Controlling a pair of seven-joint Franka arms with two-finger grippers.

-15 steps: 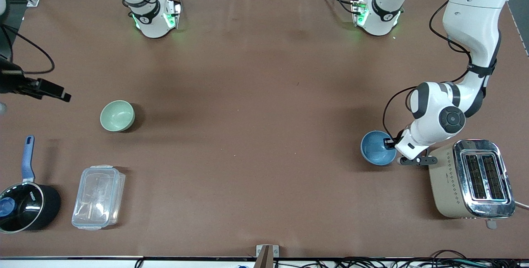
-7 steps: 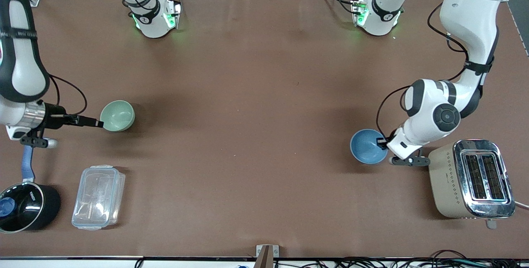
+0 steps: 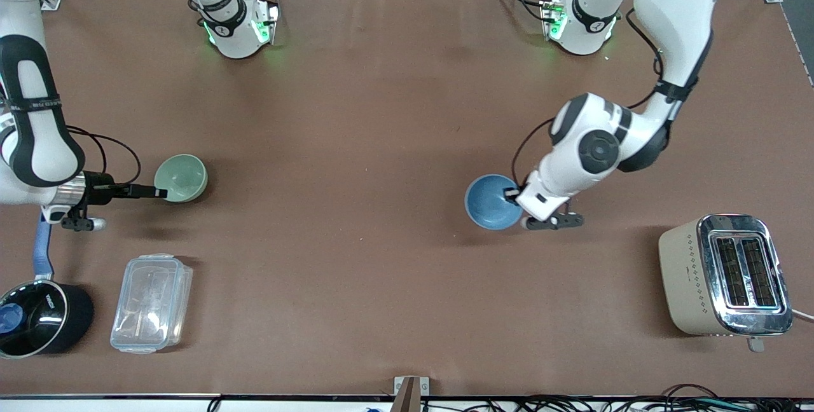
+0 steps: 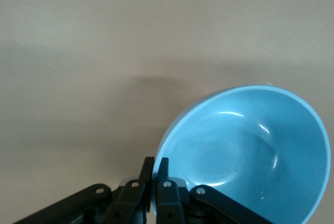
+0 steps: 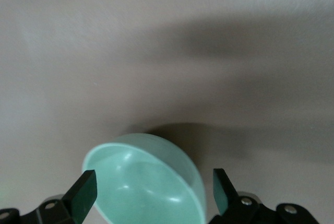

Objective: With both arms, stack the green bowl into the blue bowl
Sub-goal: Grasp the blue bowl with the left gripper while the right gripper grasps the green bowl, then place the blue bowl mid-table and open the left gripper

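The green bowl (image 3: 181, 177) sits on the brown table toward the right arm's end. My right gripper (image 3: 161, 193) is open at the bowl's rim. In the right wrist view (image 5: 153, 190) its fingers stand apart on either side of the green bowl (image 5: 141, 182) without gripping it. My left gripper (image 3: 512, 195) is shut on the rim of the blue bowl (image 3: 488, 202) and holds it tilted, low over the table near its middle. In the left wrist view (image 4: 155, 164) the jaws pinch the blue bowl's (image 4: 250, 145) edge.
A beige and chrome toaster (image 3: 725, 275) stands toward the left arm's end, nearer the front camera. A black saucepan with a blue handle (image 3: 38, 316) and a clear plastic container (image 3: 151, 302) lie nearer the front camera than the green bowl.
My left arm has carried the blue bowl from beside the toaster toward the table's middle. My right arm has come in and brought its open gripper to the green bowl's rim.
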